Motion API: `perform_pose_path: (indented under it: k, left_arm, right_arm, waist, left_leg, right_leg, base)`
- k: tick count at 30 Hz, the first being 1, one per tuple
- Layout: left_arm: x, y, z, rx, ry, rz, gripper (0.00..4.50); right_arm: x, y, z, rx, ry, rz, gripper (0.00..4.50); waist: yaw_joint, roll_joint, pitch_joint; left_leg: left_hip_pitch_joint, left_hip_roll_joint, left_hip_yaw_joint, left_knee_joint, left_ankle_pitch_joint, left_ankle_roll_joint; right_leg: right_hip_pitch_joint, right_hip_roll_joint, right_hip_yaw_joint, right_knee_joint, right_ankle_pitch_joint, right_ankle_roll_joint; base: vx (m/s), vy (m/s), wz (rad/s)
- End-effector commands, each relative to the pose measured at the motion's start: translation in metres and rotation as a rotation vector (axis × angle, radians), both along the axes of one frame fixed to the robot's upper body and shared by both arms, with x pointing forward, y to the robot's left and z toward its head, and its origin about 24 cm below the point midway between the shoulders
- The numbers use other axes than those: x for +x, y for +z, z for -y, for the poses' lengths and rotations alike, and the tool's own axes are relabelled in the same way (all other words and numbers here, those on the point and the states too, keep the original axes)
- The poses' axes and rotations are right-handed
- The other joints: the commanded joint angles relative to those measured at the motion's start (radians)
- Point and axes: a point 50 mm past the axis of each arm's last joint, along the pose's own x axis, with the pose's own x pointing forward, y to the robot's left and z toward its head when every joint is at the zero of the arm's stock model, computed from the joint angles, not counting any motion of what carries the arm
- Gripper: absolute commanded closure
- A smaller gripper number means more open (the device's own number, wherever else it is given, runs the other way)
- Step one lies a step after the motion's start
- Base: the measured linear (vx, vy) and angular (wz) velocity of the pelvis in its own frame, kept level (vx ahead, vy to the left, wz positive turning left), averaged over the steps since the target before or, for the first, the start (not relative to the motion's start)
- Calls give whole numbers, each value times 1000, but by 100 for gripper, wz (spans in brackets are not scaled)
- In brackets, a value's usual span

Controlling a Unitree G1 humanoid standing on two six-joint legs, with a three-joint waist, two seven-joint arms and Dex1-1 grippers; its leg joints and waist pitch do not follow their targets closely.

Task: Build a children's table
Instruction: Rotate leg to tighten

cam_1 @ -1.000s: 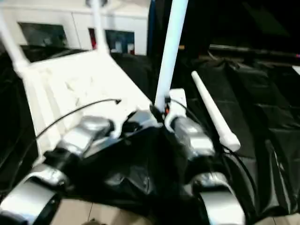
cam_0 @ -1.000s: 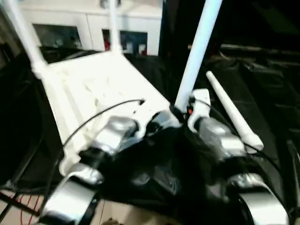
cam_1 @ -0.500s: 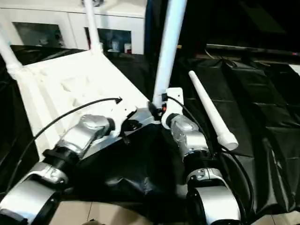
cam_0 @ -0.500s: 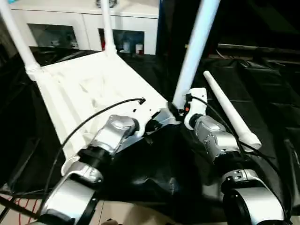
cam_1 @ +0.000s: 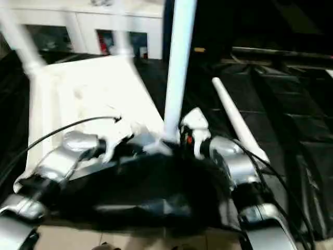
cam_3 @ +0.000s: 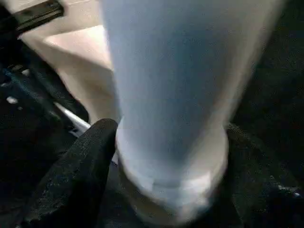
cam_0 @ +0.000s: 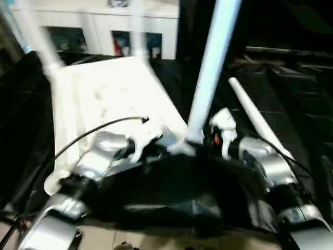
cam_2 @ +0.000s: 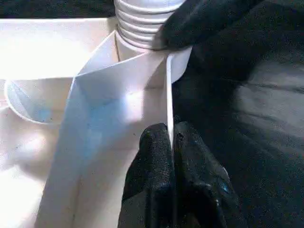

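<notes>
1. Below your head camera, the tabletop (cam_0: pixel 109 99) lies upside down on black sheeting (cam_0: pixel 291 99), ribbed underside up. Two legs stand in its far corners, and a third leg (cam_0: pixel 210 73) stands upright at the near right corner. A loose leg (cam_0: pixel 255 117) lies on the sheeting just right of it. A white cabinet (cam_0: pixel 99 26) stands behind.
2. Your left wrist camera shows the left gripper (cam_2: pixel 172 147) with its jaws pressed together on the thin rim wall of the tabletop, near the third leg's ribbed base.
3. Your right wrist camera shows the right gripper (cam_3: pixel 166 156) with its jaws spread either side of the third leg's foot; you cannot tell whether the fingers (cam_3: pixel 80 166) touch it.
</notes>
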Motion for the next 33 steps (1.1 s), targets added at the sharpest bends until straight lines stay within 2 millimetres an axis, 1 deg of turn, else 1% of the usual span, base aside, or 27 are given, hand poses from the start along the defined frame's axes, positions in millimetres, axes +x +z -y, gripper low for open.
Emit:
perform_pose_path:
  k: [1,2,3,5,9,11,12,13,15,16,17,19,24,27,28,29,30,31,32,33]
  left_arm:
    - [-8,10,10,-62,-135,18,450]
    - [-9,9,8,-55,-141,13,450]
    - [-10,9,6,-52,-143,11,450]
    - [-11,9,3,-48,-152,6,450]
    - [-12,8,-1,-42,-157,1,450]
    - [-12,8,-2,-39,-156,3,450]
    - [-12,8,-2,-40,-157,2,450]
    - [-12,8,-2,-41,-157,1,450]
    - [-13,8,-2,-41,-157,0,450]
    - [-13,8,-2,-40,-157,0,450]
    - [-13,7,-2,-41,-155,-2,450]
    - [-13,7,-2,-42,-153,-6,450]
    - [-11,6,0,-47,-141,-13,450]
    - [-9,5,2,-49,-117,-11,450]
    - [-8,6,3,-49,-106,-5,450]
    - [-4,6,6,-44,-70,-1,450]
    - [-2,6,7,-40,-46,1,450]
    - [3,7,10,-38,5,13,450]
    - [10,8,15,-41,72,25,450]
    - [14,9,18,-43,115,33,450]
  right_arm:
    - [-5,7,0,-10,94,7,97]
    - [-7,7,0,-16,116,4,97]
    - [-8,7,1,-19,126,3,97]
    - [-11,7,1,-16,145,-5,97]
    - [-13,6,-2,-15,169,-11,97]
    - [-14,6,-4,0,171,-17,97]
    - [-14,7,-4,3,172,-18,97]
    - [-14,6,-5,7,176,-23,133]
    - [-15,5,-5,9,181,-28,133]
    - [-16,5,-6,11,184,-30,151]
    - [-16,4,-6,14,185,-36,151]
    - [-17,2,-7,24,180,-47,167]
    - [-18,-4,-10,40,134,-55,173]
    - [-15,-9,-12,59,54,-58,173]
    - [-13,-11,-14,67,20,-58,173]
    - [-9,-14,-15,72,-50,-65,173]
    - [-7,-17,-16,74,-97,-72,173]
    - [-4,-19,-18,81,-161,-79,173]
    - [-1,-23,-22,87,-239,-95,173]
    - [1,-26,-23,91,-285,-106,173]
  waist:
    - [3,2,-70]
    - [8,3,-69]
    - [9,4,-68]
    - [8,-1,-68]
    - [9,1,-68]
    - [9,-3,-69]
    - [10,-2,-69]
    - [9,-2,-68]
    - [9,-2,-69]
    - [10,-2,-69]
    - [10,-2,-69]
    - [10,-2,-70]
    - [9,-2,-69]
    - [5,-1,-65]
    - [4,-1,-65]
    - [2,-3,-65]
    - [-1,-2,-63]
    - [-2,0,-62]
    - [-9,-2,-63]
    - [-10,-4,-62]
  left_leg:
    - [4,63,-20,-72,-192,60]
    - [7,61,-18,-72,-192,59]
    - [6,62,-18,-73,-197,58]
    - [4,61,-19,-74,-198,52]
    - [4,59,-19,-73,-195,48]
    - [3,59,-19,-73,-188,48]
    - [3,59,-20,-73,-186,48]
    - [4,60,-20,-73,-185,49]
    - [3,59,-19,-73,-183,48]
    - [2,59,-19,-72,-181,49]
    - [2,59,-19,-72,-180,48]
    - [3,59,-19,-72,-177,48]
    - [3,59,-19,-72,-182,46]
    - [5,57,-20,-75,-211,33]
    - [5,57,-21,-76,-216,29]
    - [4,56,-23,-77,-223,24]
    - [5,57,-22,-77,-227,21]
    - [12,54,-22,-75,-242,16]
    - [11,53,-23,-76,-244,7]
    - [11,52,-24,-76,-245,4]
  right_leg:
    - [53,-95,59,-84,-300,-187]
    - [50,-92,59,-83,-291,-189]
    - [50,-92,59,-83,-291,-191]
    - [53,-94,59,-84,-294,-188]
    - [53,-95,60,-85,-310,-183]
    - [53,-95,60,-84,-311,-177]
    - [53,-95,59,-84,-310,-178]
    - [52,-95,59,-84,-307,-177]
    - [53,-95,59,-84,-310,-176]
    - [53,-95,59,-85,-309,-176]
    - [53,-95,59,-84,-309,-175]
    - [53,-95,59,-83,-305,-175]
    - [52,-95,59,-85,-313,-174]
    - [49,-95,59,-90,-357,-165]
    - [50,-97,59,-91,-369,-163]
    - [53,-97,58,-92,-389,-155]
    - [49,-96,59,-94,-400,-152]
    - [44,-96,58,-101,-436,-145]
    - [44,-96,58,-101,-453,-141]
    - [44,-96,56,-103,-466,-136]
  base:
    - [0,0,0]
    - [0,0,0]
    - [0,0,0]
    - [0,0,0]
    - [0,0,0]
    - [0,0,0]
    - [0,0,0]
    - [0,0,0]
    - [0,0,0]
    - [0,0,0]
    - [0,0,0]
    - [0,0,0]
    - [0,0,0]
    - [0,0,0]
    - [0,0,0]
    - [0,0,0]
    - [0,0,0]
    - [0,0,0]
    - [0,0,0]
    - [0,0,0]
